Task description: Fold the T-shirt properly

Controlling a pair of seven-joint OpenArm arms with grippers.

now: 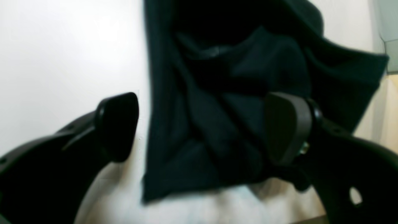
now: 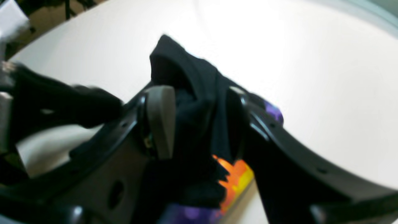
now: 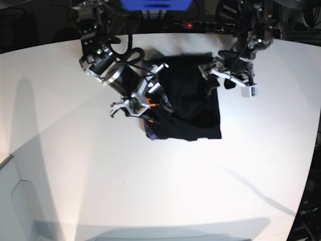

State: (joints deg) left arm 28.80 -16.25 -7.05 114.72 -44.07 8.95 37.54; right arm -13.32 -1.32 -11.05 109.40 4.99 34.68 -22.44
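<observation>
The black T-shirt (image 3: 193, 103) lies partly folded on the white table (image 3: 150, 175), toward its far side. My right gripper (image 2: 199, 121) is half open around a bunched fold of the shirt next to the orange-and-purple print (image 2: 238, 177); in the base view it (image 3: 149, 107) is at the shirt's left edge, which is lifted. My left gripper (image 1: 202, 127) is open over the shirt's rumpled corner (image 1: 224, 124), with cloth between its wide-apart fingers (image 1: 287, 127). In the base view it (image 3: 211, 81) sits at the shirt's upper right edge. The white tag is hidden.
The round table's far edge (image 3: 165, 34) runs just behind the shirt, with dark equipment and a blue box (image 3: 155, 4) beyond it. A pale grey panel (image 3: 17, 201) sits at the lower left. Both arms reach in from the far side.
</observation>
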